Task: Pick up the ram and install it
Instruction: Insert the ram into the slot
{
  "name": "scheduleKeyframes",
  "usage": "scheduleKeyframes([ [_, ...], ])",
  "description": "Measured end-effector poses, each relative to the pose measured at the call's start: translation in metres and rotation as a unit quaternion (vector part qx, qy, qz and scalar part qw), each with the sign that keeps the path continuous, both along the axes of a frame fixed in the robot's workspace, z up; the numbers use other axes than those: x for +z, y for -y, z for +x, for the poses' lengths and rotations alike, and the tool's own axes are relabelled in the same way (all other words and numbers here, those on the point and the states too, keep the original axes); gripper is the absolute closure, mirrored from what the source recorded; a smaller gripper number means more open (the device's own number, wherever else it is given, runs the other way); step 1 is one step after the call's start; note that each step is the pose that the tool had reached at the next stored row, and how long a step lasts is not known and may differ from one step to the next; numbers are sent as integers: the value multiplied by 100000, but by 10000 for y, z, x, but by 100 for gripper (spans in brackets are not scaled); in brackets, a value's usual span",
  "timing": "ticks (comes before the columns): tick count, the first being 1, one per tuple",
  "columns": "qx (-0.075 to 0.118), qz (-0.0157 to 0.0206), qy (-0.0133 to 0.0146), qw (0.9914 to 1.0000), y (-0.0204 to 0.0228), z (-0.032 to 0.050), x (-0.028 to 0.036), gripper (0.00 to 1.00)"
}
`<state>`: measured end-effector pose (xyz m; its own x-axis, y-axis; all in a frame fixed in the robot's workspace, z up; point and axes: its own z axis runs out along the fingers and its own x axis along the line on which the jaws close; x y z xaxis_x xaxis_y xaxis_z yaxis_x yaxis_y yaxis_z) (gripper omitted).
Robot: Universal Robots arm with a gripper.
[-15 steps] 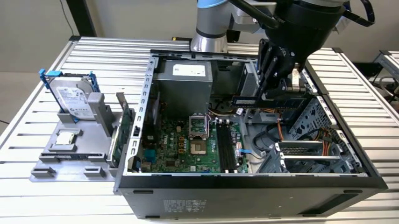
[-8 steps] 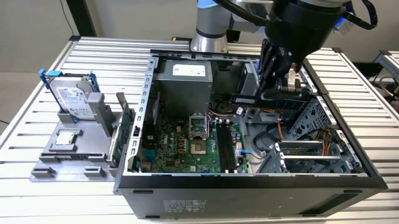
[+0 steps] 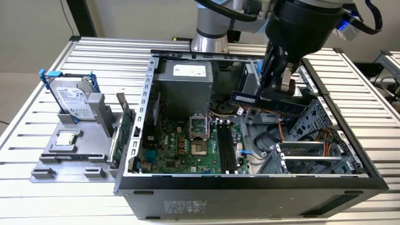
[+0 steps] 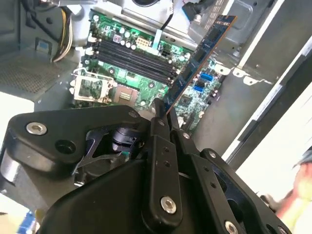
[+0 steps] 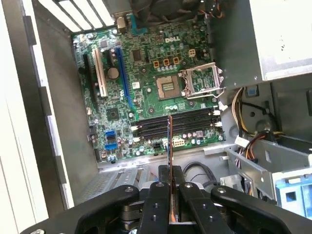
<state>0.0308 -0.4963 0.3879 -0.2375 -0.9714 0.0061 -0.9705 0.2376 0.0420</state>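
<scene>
Gripper (image 4: 165, 117) with ram (image 4: 199, 63) above motherboard slots (image 4: 134, 56)

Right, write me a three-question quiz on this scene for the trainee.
1. True or false: the memory stick hangs over the open computer case.
2. The gripper is: A open; B shut on the memory stick; C shut on a cable.
3. Fill in: the hard drive stands to the exterior view's ____ of the computer case.
Key: 1 true; 2 B; 3 left.
</scene>
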Motion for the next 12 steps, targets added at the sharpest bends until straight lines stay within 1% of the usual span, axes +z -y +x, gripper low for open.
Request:
scheduleKeyframes([
  [2,-1774,4,2,99984,0,0,-2,100],
  [3,-2806,4,2,99961,0,0,-2,100],
  [6,-5528,0,2,99847,0,0,-4,100],
  [8,-7320,2,0,99732,0,0,-5,100],
  [9,-8226,0,0,99661,0,0,-6,100],
  [11,-10011,3,1,99498,0,0,-7,100],
  [12,-10932,1,1,99401,0,0,-8,100],
])
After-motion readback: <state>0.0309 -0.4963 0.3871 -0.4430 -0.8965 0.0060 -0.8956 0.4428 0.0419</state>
